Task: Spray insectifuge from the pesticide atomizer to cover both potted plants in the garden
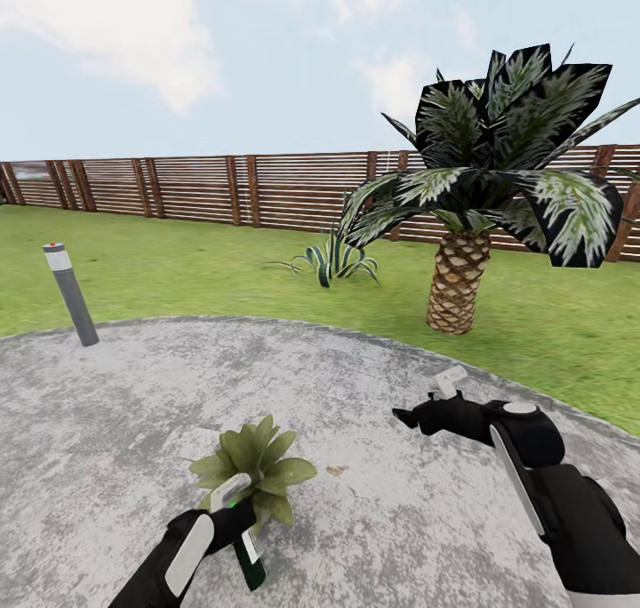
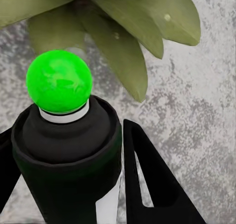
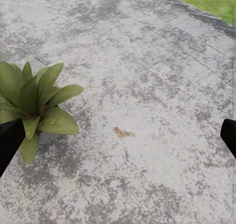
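A small dark green pesticide atomizer point(image 1: 246, 550) with a white label hangs tilted, clamped between the left gripper's point(image 1: 233, 510) black fingers point(image 2: 152, 177). Its head points at a potted plant point(image 1: 256, 468), a low rosette of pointed green leaves in a small grey pot on the round gravelly patio point(image 1: 373, 386). Tiny whitish specks of insectifuge point(image 2: 167, 17) dot the leaves

Outdoor setting: fenced garden. Green lawn point(image 1: 222, 261) bounded by a slatted brown wooden fence point(image 1: 196, 188) under open, cloudy sky. Round grey gravelly patio point(image 1: 373, 395) in the foreground. Palm point(image 1: 458, 275) with scaly trunk, striped-leaf bush point(image 1: 333, 260), grey bollard lamp point(image 1: 71, 295), small potted plant point(image 1: 256, 461) on the patio.
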Tool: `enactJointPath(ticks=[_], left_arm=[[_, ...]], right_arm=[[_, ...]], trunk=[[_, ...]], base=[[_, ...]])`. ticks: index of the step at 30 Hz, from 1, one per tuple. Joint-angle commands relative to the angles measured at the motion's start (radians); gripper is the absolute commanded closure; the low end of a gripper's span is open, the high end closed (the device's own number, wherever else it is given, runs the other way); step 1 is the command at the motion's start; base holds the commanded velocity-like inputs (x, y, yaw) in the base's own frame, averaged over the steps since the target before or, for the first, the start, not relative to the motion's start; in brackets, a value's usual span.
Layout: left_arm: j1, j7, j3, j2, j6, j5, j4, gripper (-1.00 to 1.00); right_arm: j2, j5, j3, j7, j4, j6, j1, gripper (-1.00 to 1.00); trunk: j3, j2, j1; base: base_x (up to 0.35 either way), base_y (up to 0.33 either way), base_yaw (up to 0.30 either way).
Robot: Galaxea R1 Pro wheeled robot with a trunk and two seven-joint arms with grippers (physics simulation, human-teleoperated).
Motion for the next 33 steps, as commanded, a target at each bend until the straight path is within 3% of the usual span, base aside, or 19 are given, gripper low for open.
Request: enactJointPath(ticks=[1, 7, 12, 14, 16, 17, 21, 24, 27, 31, 33], left_arm=[[-0.007, 0.014, 0.003, 0.004, 0.004, 0.012, 0.015, 1.00], [-0.092, 0.004, 0.004, 0.030, 0.013, 0.008, 0.193, 1.00], [-0.112, -0.013, -0.003, 0.025, 0.012, -0.003, 0.238, 1.00], [-0.114, -0.019, -0.004, 0.020, 0.013, -0.011, 0.216, 1.00], [-0.108, -0.017, -0.022, 0.018, 0.024, -0.017, 0.122, 1.00], [-0.104, -0.011, -0.041, 0.017, 0.087, -0.016, 0.035, 1.00], [-0.125, 0.028, -0.051, 0.015, 0.229, -0.008, -0.057, 1.00], [-0.241, 0.109, -0.039, 0.009, 0.285, 0.037, 0.001, 1.00], [-0.379, 0.142, -0.039, -0.015, 0.311, 0.064, 0.170, 1.00], [-0.483, 0.151, -0.038, -0.024, 0.319, 0.072, 0.292, 1.00], [-0.534, 0.153, -0.036, -0.027, 0.336, 0.074, 0.337, 1.00]], right_arm=[[-0.001, 0.008, 0.000, 0.007, -0.004, 0.003, -0.001, -1.00], [-0.004, 0.008, -0.001, 0.008, -0.010, 0.004, 0.000, -1.00], [-0.007, 0.008, -0.002, 0.009, -0.010, 0.005, 0.000, -1.00], [-0.006, 0.008, -0.001, 0.008, -0.010, 0.005, 0.000, -1.00], [-0.004, 0.008, -0.001, 0.008, -0.010, 0.004, 0.000, -1.00], [-0.003, 0.008, 0.000, 0.008, -0.010, 0.004, 0.000, -1.00], [-0.002, 0.008, 0.000, 0.008, -0.010, 0.005, 0.000, -1.00], [-0.004, 0.008, -0.001, 0.009, -0.010, 0.005, 0.000, -1.00], [-0.008, 0.008, -0.003, 0.009, -0.010, 0.006, 0.000, -1.00], [-0.010, 0.008, -0.009, 0.010, -0.011, 0.008, 0.000, -1.00], [-0.010, 0.007, -0.033, 0.010, -0.011, 0.008, 0.000, -1.00]], trunk=[[-0.001, 0.000, 0.000], [-0.001, 0.000, 0.000], [-0.001, 0.000, 0.000], [-0.001, 0.000, 0.000], [-0.001, 0.000, 0.000], [-0.001, 0.000, 0.000], [-0.001, 0.000, 0.000], [-0.001, 0.000, 0.000], [-0.001, 0.000, 0.000], [-0.001, 0.000, 0.000], [-0.001, 0.000, 0.000]], base=[[0.000, 0.000, 0.000], [0.000, 0.000, 0.000], [0.000, 0.000, 0.000], [0.000, 0.000, 0.000], [0.000, 0.000, 0.000], [0.000, 0.000, 0.000], [0.000, 0.000, 0.000], [0.000, 0.000, 0.000], [0.000, 0.000, 0.000], [0.000, 0.000, 0.000], [0.000, 0.000, 0.000]])
